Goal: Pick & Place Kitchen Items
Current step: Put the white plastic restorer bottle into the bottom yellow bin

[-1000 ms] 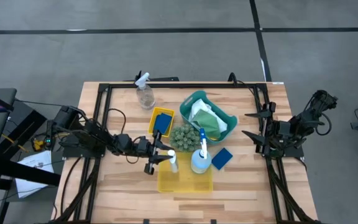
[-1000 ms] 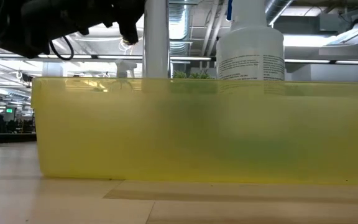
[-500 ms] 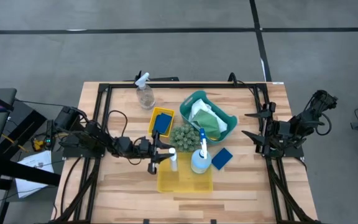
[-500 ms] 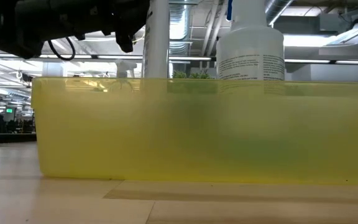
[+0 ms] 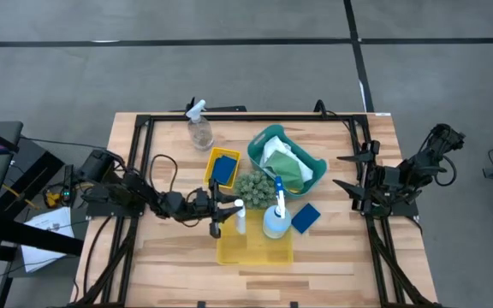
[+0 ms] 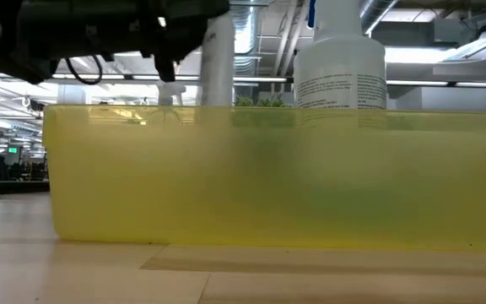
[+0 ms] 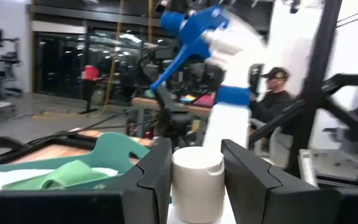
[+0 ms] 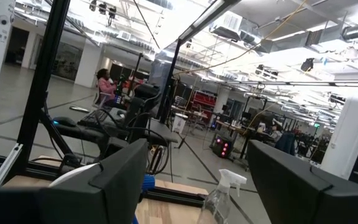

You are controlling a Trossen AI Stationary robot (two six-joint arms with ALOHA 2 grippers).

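Small white bottle point(image 5: 239, 219): centre of the high view, upright, clamped between the left hand's point(image 5: 227, 217) fingers, over the left half of the yellow bin point(image 5: 254, 247).
Blue spray bottle point(image 5: 276, 218): stands in the same bin, right half.
Teal basket point(image 5: 313, 161), upper centre: holds white cloth point(image 5: 275, 154) and green piece point(image 5: 293, 172).
Small yellow bin point(image 5: 214, 157): holds blue sponge point(image 5: 222, 170).
Second blue sponge point(image 5: 305, 217): loose on the worktop point(image 5: 341, 257), right of the bin.
Clear spray bottle point(image 5: 199, 129): upper left, apart.
Green bumpy ball point(image 5: 252, 186): between the containers.
Right hand point(image 5: 346, 171): right edge, fingers spread, holding nothing.
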